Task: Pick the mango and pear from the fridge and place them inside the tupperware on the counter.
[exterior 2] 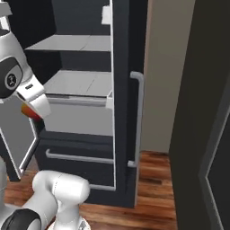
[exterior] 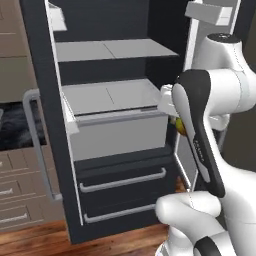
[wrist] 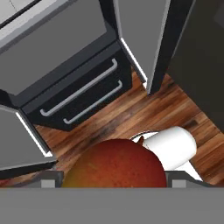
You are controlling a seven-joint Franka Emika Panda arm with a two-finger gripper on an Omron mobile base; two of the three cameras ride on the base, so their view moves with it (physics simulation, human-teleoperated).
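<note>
Clearly, the mango was held by the gripper, whose 2 tips were closed on it at the bottom of the hand view, where its red and yellow skin was seen between them. In the left base view a small yellow and red part of the fruit was seen at the centre right, behind the dark forearm, and in the right base view it was seen at the centre left, under the white hand. It was judged that the fruit was held clear of the shelves so that it could be carried away to the tupperware, which was not reached yet.

The fridge stood open, with its doors swung to both sides. Its 2 light grey shelves in the upper centre of the left base view carried nothing that could be seen, and the light grey drawer below them was shut, so its content could not be told. The 2 dark lower drawers with silver handles were also shut. The pear could not be found on the visible shelves.
</note>
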